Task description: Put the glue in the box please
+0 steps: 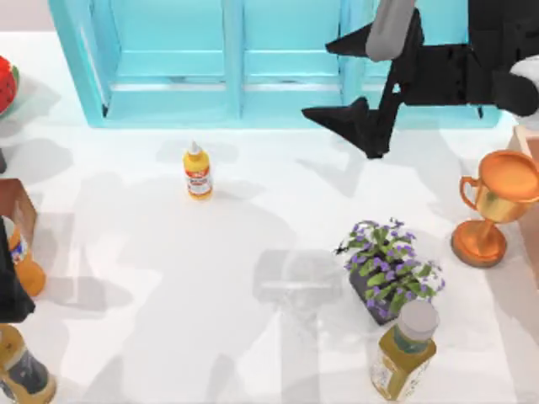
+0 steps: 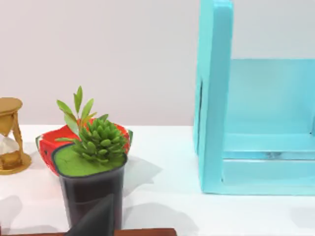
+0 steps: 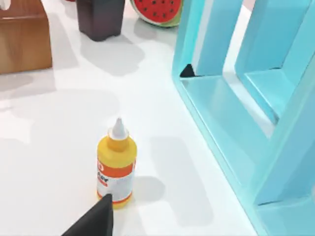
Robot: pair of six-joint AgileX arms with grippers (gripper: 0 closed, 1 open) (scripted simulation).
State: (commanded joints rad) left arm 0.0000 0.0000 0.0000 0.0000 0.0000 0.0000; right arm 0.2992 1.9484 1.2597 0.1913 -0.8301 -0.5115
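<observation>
The glue [image 1: 198, 171], a small yellow bottle with a white nozzle and red-and-white label, stands upright on the white table just in front of the box [image 1: 168, 105]. The box is large, turquoise and split by upright partitions, and it runs along the table's far edge. My right gripper [image 1: 316, 82] hovers open over the box's front right part, well to the right of the glue. In the right wrist view the glue [image 3: 115, 164] stands close beside one dark fingertip [image 3: 93, 221], with the box [image 3: 221, 123] alongside. My left arm [image 1: 8, 278] is parked at the left edge.
A purple-flowered pot [image 1: 387, 269], an olive bottle with a grey cap [image 1: 406, 352] and a copper trophy [image 1: 497, 206] stand on the right. On the left are an orange bottle [image 1: 21, 257], a wooden block [image 1: 17, 210] and a watermelon bowl [image 1: 7, 84]. A succulent pot [image 2: 96, 167] and an hourglass [image 2: 10, 137] stand near the left wrist.
</observation>
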